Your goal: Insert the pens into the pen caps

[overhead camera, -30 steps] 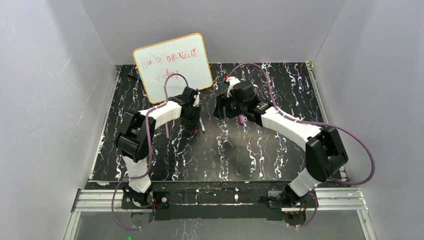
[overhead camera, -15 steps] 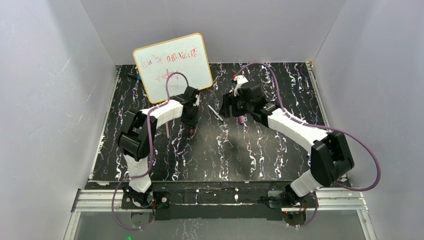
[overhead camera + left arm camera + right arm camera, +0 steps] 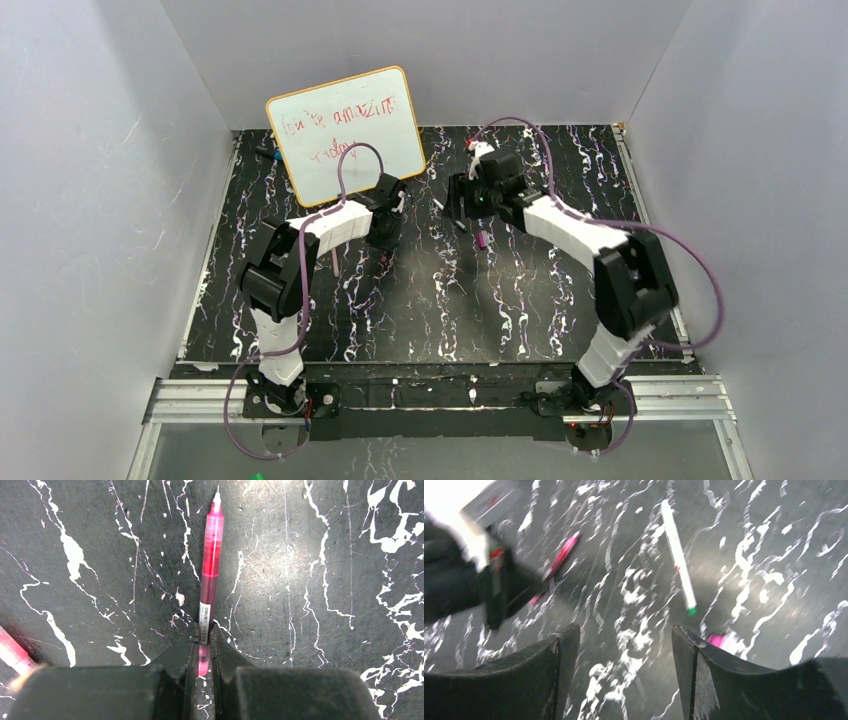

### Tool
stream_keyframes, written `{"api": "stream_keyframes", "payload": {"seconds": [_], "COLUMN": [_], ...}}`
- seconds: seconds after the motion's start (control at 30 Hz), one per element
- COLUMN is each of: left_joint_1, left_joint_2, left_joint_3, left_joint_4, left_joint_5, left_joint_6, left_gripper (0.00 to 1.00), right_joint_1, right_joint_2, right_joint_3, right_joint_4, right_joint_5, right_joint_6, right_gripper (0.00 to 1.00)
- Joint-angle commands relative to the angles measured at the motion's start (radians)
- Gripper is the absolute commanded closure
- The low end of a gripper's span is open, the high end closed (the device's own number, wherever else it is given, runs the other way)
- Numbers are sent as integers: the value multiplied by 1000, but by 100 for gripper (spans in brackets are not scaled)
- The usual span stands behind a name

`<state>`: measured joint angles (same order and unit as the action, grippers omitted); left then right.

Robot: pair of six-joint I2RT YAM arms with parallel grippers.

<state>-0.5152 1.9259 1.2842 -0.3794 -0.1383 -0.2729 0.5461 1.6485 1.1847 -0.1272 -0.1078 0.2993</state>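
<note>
Plain white walls (image 3: 100, 200) enclose a black marbled tabletop (image 3: 430, 320)

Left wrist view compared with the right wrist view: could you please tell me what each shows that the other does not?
Only the left wrist view shows the printed label on the pink-red pen and a second pink item at its lower left edge. Only the right wrist view shows the open right gripper, a white pen and a small magenta cap beside its finger. Both show the left gripper shut on the pink-red pen, blurred in the right wrist view, and the black marbled table.
</note>
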Motion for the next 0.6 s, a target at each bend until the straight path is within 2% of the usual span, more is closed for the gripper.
{"api": "stream_keyframes", "payload": {"seconds": [0.0,0.23,0.57], "left_joint_1": [-5,-5,-5], "left_joint_2": [59,-90,-260], "left_joint_3": [-73,-55,-20], "left_joint_4": [-18,-50,-105], "left_joint_5": [16,34,44], "left_joint_6": [-21,-10,8], "left_gripper": [100,100,100], "right_joint_1": [-74,-87,-84], "right_joint_2": [202,448,519], "right_joint_3": [232,508,502], "right_joint_4": [-26,-95,-77], "right_joint_5": [55,102,167], "right_joint_6": [-29,-114,-179], "right_gripper": [27,30,31]}}
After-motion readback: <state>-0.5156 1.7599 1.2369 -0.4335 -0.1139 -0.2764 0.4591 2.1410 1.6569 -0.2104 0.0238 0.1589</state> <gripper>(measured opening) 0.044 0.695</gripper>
